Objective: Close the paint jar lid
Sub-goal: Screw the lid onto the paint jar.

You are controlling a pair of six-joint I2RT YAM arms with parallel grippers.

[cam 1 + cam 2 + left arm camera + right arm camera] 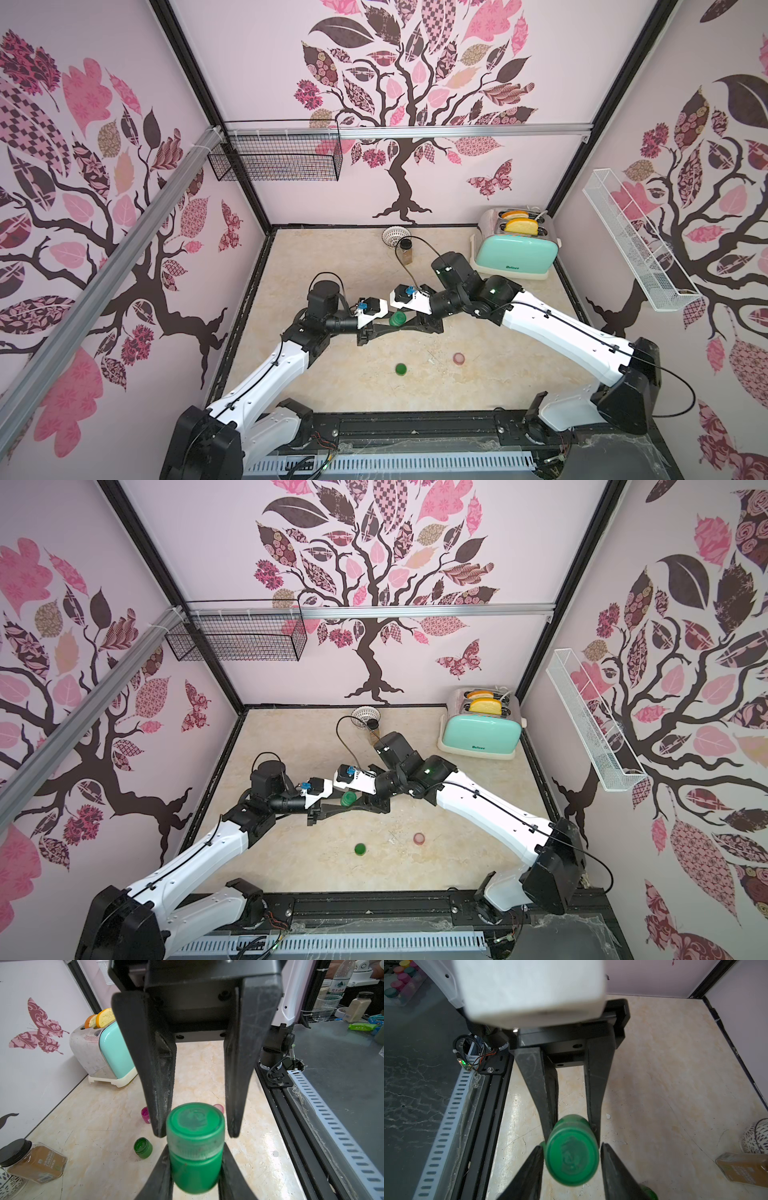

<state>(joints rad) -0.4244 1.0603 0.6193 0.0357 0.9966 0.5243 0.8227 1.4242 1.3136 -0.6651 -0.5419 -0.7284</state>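
Note:
My left gripper is shut on the body of a green paint jar and holds it above the middle of the table. The jar shows in both top views. Its green lid sits on the jar's mouth. My right gripper comes from the opposite side with its jaws on either side of the lid. One finger is against the rim; a thin gap shows at the other finger. The two grippers meet tip to tip in both top views.
On the table below lie a green cap, a pale pink cap and a magenta jar. A mint toaster stands at the back right. A cinnamon jar and a white basket stand at the back.

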